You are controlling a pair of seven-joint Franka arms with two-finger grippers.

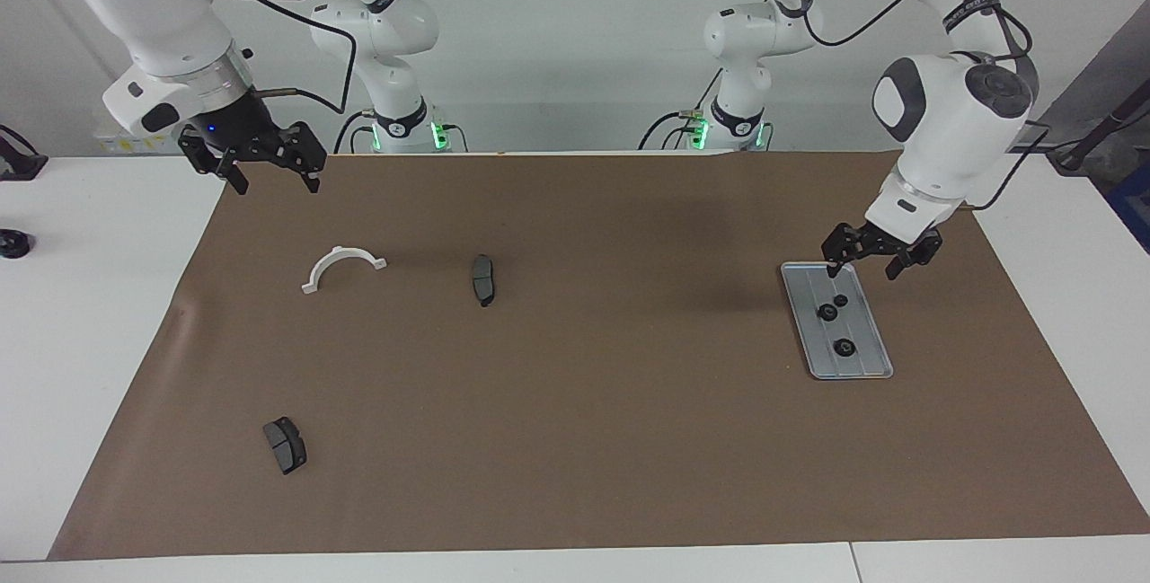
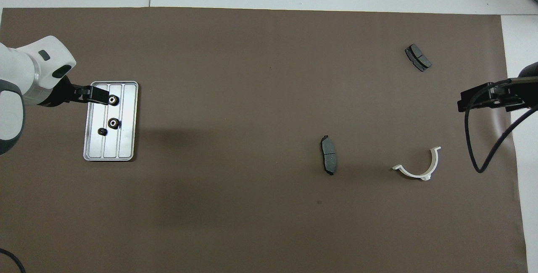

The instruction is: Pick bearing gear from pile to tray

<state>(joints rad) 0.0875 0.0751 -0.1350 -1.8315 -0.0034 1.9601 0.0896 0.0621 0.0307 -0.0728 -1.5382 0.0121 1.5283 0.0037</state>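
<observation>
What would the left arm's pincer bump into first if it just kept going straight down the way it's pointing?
Most likely the tray. The open left pincer hangs pointing down over the tray's end farther from the robots, above the three gears. It may land on the rim or the brown mat beside it; depth is unclear.

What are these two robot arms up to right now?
They are sorting small parts. The left gripper hangs open and empty over the tray, where three small black gears lie. The right gripper waits, open, over the mat's edge. A white half-ring and two brake pads lie on the mat.
</observation>
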